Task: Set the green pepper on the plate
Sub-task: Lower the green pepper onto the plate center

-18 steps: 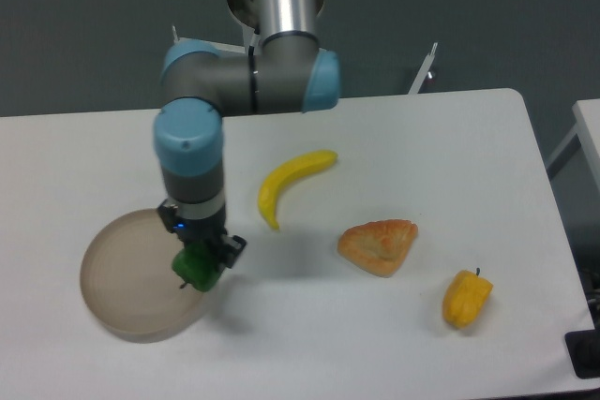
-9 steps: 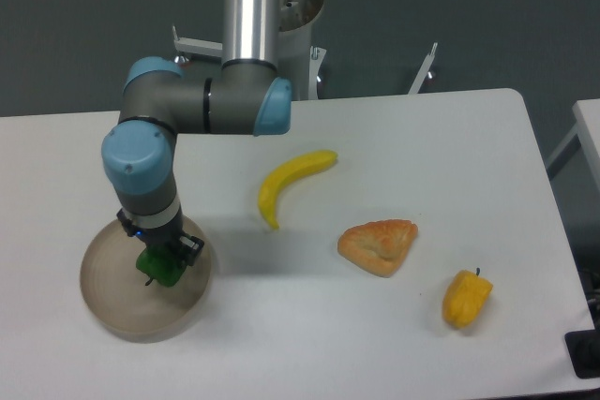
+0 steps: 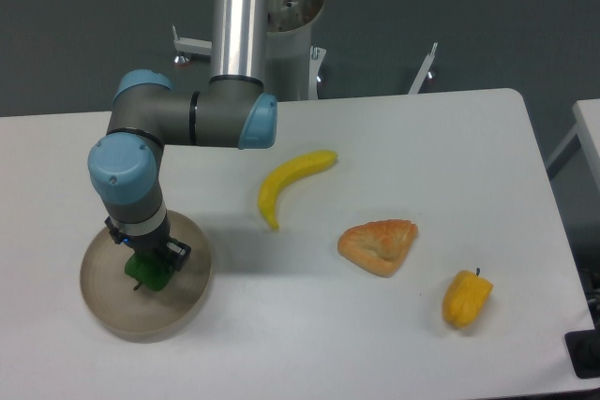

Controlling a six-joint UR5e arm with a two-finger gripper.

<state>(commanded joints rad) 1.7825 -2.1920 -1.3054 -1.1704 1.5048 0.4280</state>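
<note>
Green glossy toy pepper (image 3: 147, 271) is gripped by the tool (image 3: 150, 264) over the middle of the round beige plate (image 3: 112, 311), near the table's (image 3: 394, 138) front-left corner. Contact with the plate cannot be told.

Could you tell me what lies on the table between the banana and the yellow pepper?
In the fixed camera view, the orange-brown pastry wedge lies between the banana and the yellow pepper, apart from both.
</note>
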